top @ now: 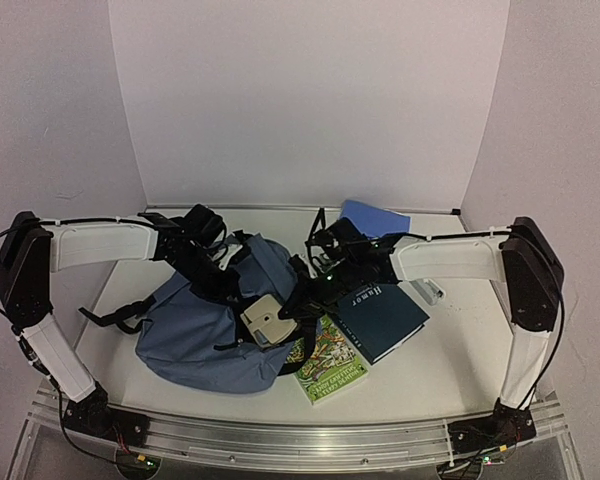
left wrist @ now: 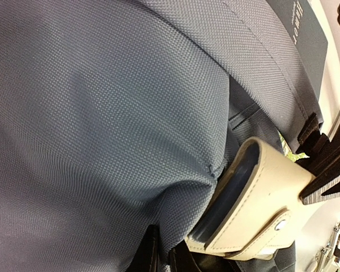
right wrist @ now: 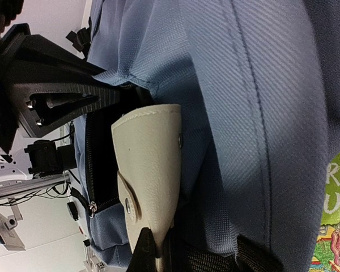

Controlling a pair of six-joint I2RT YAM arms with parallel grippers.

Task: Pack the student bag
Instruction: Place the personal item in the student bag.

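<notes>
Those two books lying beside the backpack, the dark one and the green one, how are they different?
The dark book has a plain navy cover with pale lettering; the green book is covered in bright cartoon pictures. The dark book lies farther back, the green book nearer the front edge, against the backpack. Both lie flat on the table, outside the backpack.

The white desk (top: 450,350) carries the slate-blue student bag (top: 195,335), slumped beneath the left end effector (top: 225,268). Just right of the right end effector (top: 310,290) lies a dark navy book (top: 385,318). A green picture book (top: 330,365) sits below that end effector, touching the navy book. A blue notebook (top: 375,217) lies beyond it, by the back wall.
</notes>
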